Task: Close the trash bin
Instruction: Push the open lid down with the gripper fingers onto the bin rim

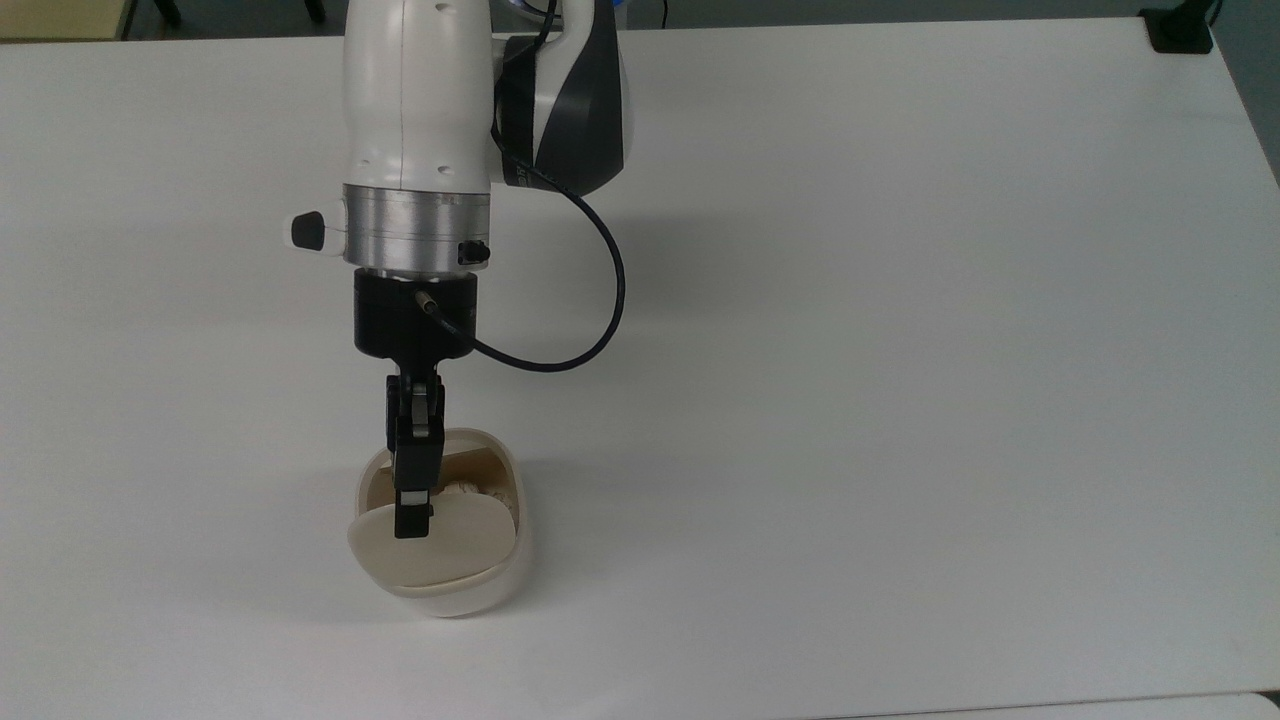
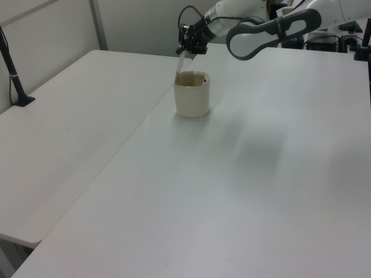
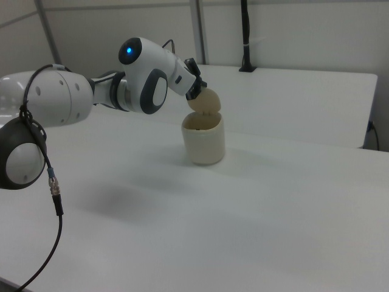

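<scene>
The cream-white trash bin [image 1: 452, 594] stands open on the white table, near the table's front edge in the top view. Its beige lid [image 1: 440, 552] is tilted up on its hinge, and crumpled pale stuff lies inside. My gripper [image 1: 411, 522] reaches down from the arm, shut, with its tip against the lid's upper edge where the black tab sits. In the left view the lid [image 2: 180, 62] rises from the left rim of the bin [image 2: 192, 99], and the gripper [image 2: 186, 47] is at the lid's top. In the right view the gripper [image 3: 196, 89] touches the lid [image 3: 206, 102] above the bin [image 3: 204, 143].
The white table [image 1: 900, 350] stretches wide on the top view's right. A second white table [image 2: 69, 133] adjoins on the left view's left, with a black post [image 2: 13, 69] clamped to its edge. The same black post [image 3: 245, 36] stands at the back in the right view.
</scene>
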You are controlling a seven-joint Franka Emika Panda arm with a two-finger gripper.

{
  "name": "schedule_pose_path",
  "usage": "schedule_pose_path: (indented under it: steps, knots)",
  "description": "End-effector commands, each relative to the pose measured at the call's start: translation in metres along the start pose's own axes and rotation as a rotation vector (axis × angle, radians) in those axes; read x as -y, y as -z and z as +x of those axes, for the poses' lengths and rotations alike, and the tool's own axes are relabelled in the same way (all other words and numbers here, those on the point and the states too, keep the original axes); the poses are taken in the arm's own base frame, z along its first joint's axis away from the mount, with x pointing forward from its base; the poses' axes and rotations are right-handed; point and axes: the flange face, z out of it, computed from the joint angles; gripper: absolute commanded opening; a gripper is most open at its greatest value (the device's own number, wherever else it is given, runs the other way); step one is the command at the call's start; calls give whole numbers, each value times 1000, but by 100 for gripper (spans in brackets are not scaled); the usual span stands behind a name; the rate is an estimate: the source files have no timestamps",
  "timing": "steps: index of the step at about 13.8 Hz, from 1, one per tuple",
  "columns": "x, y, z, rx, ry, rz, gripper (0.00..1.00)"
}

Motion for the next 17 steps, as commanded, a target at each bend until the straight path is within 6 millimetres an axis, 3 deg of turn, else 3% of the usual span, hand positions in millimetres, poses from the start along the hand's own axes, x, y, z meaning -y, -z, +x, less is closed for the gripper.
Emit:
schedule_pose_path:
  steps: [1,17]
  knots:
    - [-2,26,5,-3,93,-10,0]
    - [-56,15,-10,83,272,-195,0]
